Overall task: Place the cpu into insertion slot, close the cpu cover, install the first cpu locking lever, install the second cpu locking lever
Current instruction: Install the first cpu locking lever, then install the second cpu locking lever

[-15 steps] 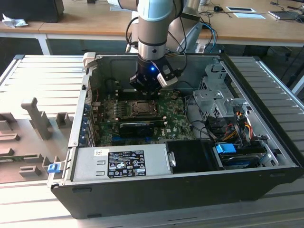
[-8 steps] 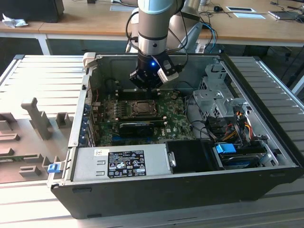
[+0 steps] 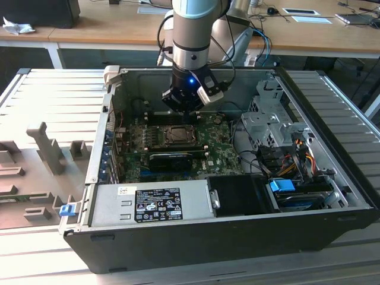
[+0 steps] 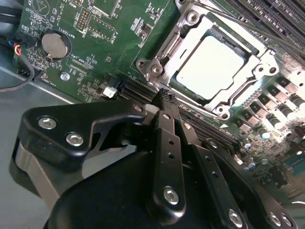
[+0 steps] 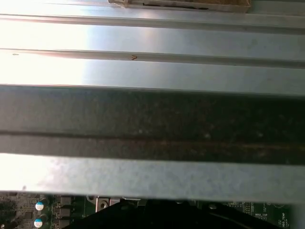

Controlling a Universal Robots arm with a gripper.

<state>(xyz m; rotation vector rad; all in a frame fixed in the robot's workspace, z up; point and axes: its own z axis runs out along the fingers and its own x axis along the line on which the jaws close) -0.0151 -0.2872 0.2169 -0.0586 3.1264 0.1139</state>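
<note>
1. The cpu [image 4: 209,64] already lies flat in the insertion slot [image 4: 177,34], in the upper right of the second wrist view — its pale metal top shows through the window of the cpu cover [image 4: 259,57], which lies down over it, so the chip looks seated rather than carried.
2. The pincer [image 4: 161,98] sits at centre frame in that view, its dark fingers [image 4: 167,138] drawn together with nothing between them; its tip is near the socket's lower left corner, apart from the chip.
3. In the exterior view the arm hangs straight down into the open computer case [image 3: 332,119], the pincer [image 3: 185,105] just above the socket [image 3: 177,135] at the middle of the motherboard [image 3: 217,148] — a posture suited to work at the socket.
4. Whether the locking levers are latched, I cannot tell.
5. The case rests on a ribbed bench [image 3: 47,95].
</note>
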